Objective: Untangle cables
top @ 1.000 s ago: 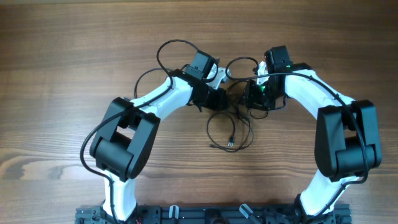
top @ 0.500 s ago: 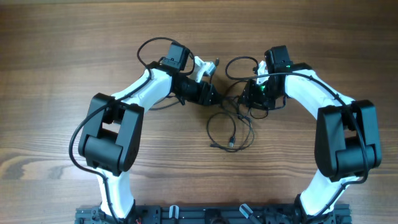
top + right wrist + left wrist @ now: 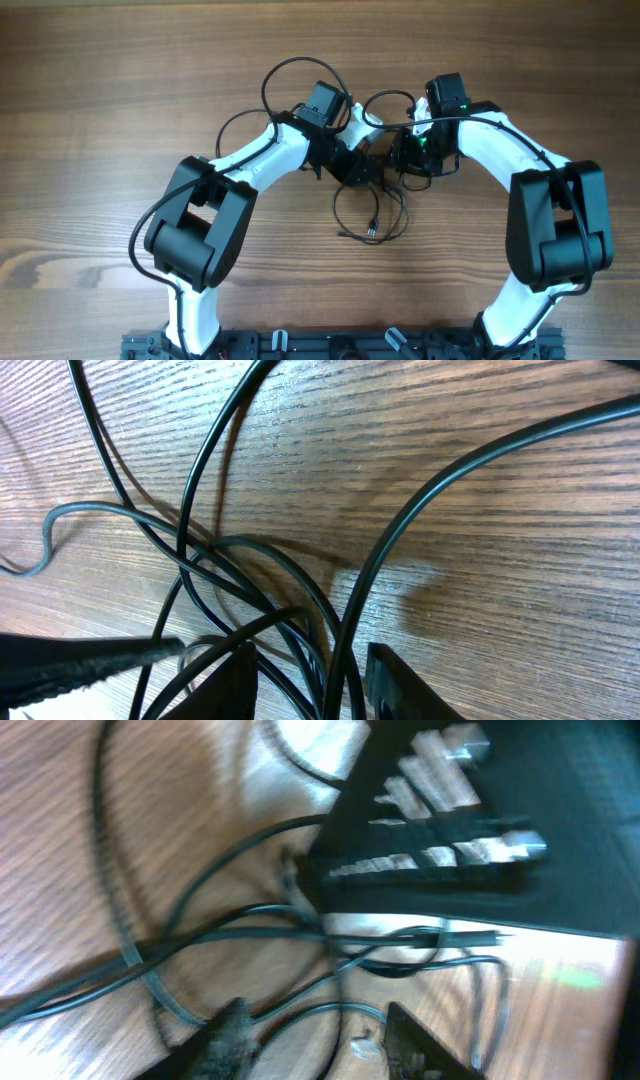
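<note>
Overhead: the cables point(image 3: 374, 212) lie on the wooden table point(image 3: 100, 100), bunched into a knot point(image 3: 388, 178) approx mid-table. One big loop spreads on the near side of the knot, w/ a small plug point(image 3: 372, 233) at the loop's bottom. A smaller loop of the right arm's own cable arcs on the far side of the knot. Left gripper point(image 3: 372, 165) sits just left of the knot and right gripper point(image 3: 403, 162) just right of it, both low over the strands. Jaw gaps can't be read from here.

Left wrist view (blurry): left gripper point(image 3: 320, 1040) has its fingers point(image 3: 232, 1032) spread apart at the bottom edge, nothing pinched between them. Cables point(image 3: 250, 935) run across the wood just beyond the tips, and one thin strand curves across the gap. Several strands cross at the knot point(image 3: 340, 945), straight ahead of the tips. A black housing point(image 3: 480, 830) w/ silver metal parts is above-right of the knot. Can't tell whether it touches the strands.

Right wrist view: right gripper point(image 3: 312, 685) is partly open, fingers point(image 3: 395, 680) at the bottom edge. A few strands pass through the gap, loose, not clamped. Cables point(image 3: 192, 500) fan out over the wood, up and to the left of the knot point(image 3: 305, 622), which sits just ahead of the tips. One thicker-looking strand sweeps away to the upper right of the knot.
</note>
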Action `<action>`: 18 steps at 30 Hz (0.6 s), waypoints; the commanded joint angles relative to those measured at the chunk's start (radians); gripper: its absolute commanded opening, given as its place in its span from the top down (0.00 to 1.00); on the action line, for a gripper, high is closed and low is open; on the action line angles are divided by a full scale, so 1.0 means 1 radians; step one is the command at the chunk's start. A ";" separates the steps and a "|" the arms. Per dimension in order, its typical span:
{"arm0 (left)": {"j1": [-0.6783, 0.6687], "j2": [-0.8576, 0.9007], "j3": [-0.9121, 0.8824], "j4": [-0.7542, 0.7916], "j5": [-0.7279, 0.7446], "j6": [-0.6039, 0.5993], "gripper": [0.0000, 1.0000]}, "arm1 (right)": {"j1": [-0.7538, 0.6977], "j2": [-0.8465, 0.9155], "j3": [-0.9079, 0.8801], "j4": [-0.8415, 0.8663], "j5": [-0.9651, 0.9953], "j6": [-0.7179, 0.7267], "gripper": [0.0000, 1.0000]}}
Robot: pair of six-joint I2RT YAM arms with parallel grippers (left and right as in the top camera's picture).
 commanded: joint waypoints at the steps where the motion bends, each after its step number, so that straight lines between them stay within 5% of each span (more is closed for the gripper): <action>1: 0.007 0.007 -0.010 0.004 -0.137 -0.047 0.95 | 0.003 0.012 0.002 0.005 -0.015 -0.010 0.65; 4: 0.014 0.003 -0.010 -0.002 -0.202 -0.171 0.96 | 0.003 0.012 0.002 0.000 -0.015 -0.010 0.94; 9: 0.075 -0.119 -0.005 -0.060 -0.204 -0.328 0.96 | 0.003 0.012 0.002 -0.002 -0.013 -0.010 0.96; 15: 0.188 -0.492 -0.005 -0.002 -0.205 -0.400 0.96 | 0.003 0.012 0.002 -0.003 -0.004 -0.009 0.95; 16: 0.201 -0.531 -0.005 0.004 -0.205 -0.414 0.96 | 0.003 0.012 0.002 -0.003 -0.005 -0.008 0.79; 17: 0.210 -0.562 -0.005 0.004 -0.205 -0.421 0.96 | 0.003 0.012 0.002 -0.003 -0.004 -0.010 0.46; 18: 0.218 -0.585 -0.005 -0.001 -0.205 -0.429 0.96 | 0.003 0.012 0.003 -0.007 -0.007 -0.010 0.35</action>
